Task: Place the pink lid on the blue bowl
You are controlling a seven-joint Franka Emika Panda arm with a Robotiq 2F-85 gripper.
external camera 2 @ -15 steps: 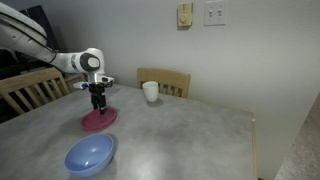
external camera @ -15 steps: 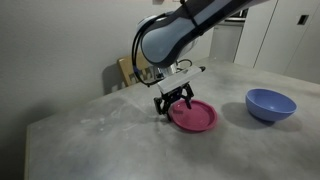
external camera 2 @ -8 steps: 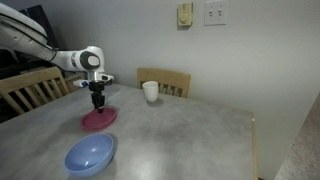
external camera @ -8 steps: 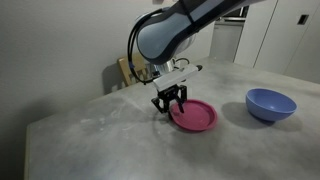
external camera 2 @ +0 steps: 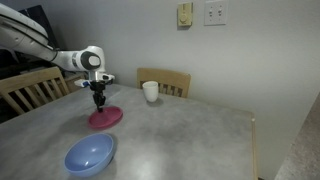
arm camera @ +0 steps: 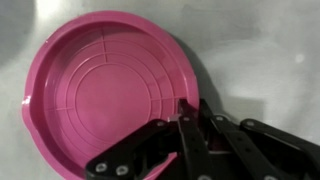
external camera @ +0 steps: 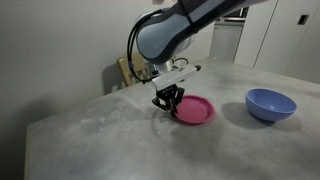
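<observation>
Pink round plastic lid (arm camera: 105, 90) clenched at three o'clock in your gripper (arm camera: 186, 108) — lift it toward the round blue bowl (external camera: 270, 103).

Arm (external camera: 165, 38) arched forward, wrist (external camera: 173, 76) pointing straight down, hand (external camera: 168, 101) clamped on rim of the pink lid (external camera: 196, 110)

The pink lid (arm camera: 105, 95) was moulded plastic, ribbed with concentric ridges, with a faint sheen. The blue bowl (external camera: 270, 104) looked smooth and near matt. The table (external camera 2: 190, 135) top was mottled grey, stone-like and matt. The gripper (arm camera: 192, 108) linkages were dull black. The chair (external camera 2: 175, 80) back was light wood.
</observation>
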